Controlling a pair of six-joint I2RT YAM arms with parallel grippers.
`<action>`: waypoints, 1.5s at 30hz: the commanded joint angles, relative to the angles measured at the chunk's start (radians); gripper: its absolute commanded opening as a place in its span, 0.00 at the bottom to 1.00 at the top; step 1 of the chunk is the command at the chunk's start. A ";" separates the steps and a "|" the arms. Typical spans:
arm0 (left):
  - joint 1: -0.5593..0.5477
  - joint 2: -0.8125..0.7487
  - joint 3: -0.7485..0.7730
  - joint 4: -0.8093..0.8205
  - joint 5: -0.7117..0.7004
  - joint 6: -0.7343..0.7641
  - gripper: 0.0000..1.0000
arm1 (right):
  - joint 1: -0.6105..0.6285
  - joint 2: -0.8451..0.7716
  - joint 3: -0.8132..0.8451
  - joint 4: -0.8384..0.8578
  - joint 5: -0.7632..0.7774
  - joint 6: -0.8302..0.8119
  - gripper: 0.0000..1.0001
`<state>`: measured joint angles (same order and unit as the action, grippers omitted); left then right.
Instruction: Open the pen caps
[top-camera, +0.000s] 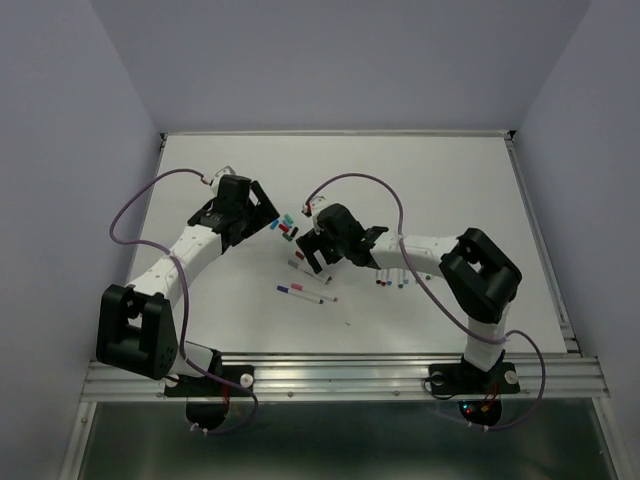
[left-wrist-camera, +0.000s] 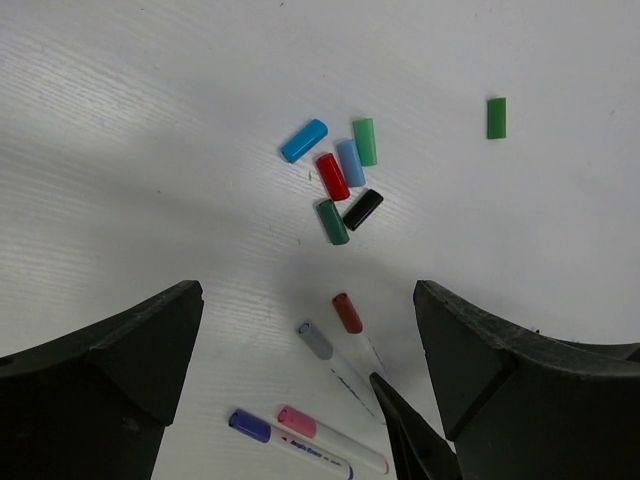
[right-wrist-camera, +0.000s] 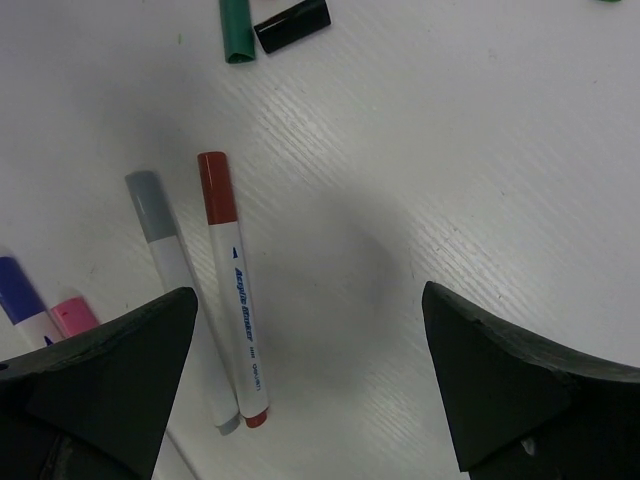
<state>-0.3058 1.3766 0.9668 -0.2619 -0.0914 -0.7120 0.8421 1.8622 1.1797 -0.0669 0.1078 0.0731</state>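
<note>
Several loose pen caps (left-wrist-camera: 332, 176) in blue, green, red, black and teal lie in a cluster on the white table, with one green cap (left-wrist-camera: 496, 117) apart to the right. They also show in the top view (top-camera: 287, 224). Capped pens lie nearer: a red-capped pen (right-wrist-camera: 216, 187), a grey-capped pen (right-wrist-camera: 150, 205), a purple-capped pen (left-wrist-camera: 249, 425) and a pink-capped pen (left-wrist-camera: 297, 421). My left gripper (left-wrist-camera: 305, 295) is open and empty, hovering left of the caps (top-camera: 266, 214). My right gripper (right-wrist-camera: 308, 300) is open and empty, just right of the red-capped pen (top-camera: 313, 256).
A row of several white pens (top-camera: 392, 281) lies under my right forearm. Two more pens (top-camera: 300, 292) lie toward the near side. A dark finger of the right gripper (left-wrist-camera: 405, 435) pokes into the left wrist view. The teal cap (right-wrist-camera: 236, 30) and black cap (right-wrist-camera: 292, 25) lie beyond the right gripper.
</note>
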 joint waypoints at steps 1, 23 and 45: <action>0.005 -0.040 -0.016 0.006 -0.027 -0.004 0.99 | 0.014 0.029 0.052 0.018 0.012 -0.029 1.00; 0.008 -0.047 -0.013 0.000 -0.028 -0.003 0.99 | 0.023 0.129 0.032 0.010 0.061 -0.026 0.61; -0.001 -0.097 -0.076 0.220 0.358 0.069 0.99 | -0.086 -0.076 -0.072 0.240 -0.081 0.034 0.01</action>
<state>-0.2996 1.3056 0.9077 -0.1688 0.1078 -0.6754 0.7948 1.9263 1.1599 0.0292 0.1032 0.0612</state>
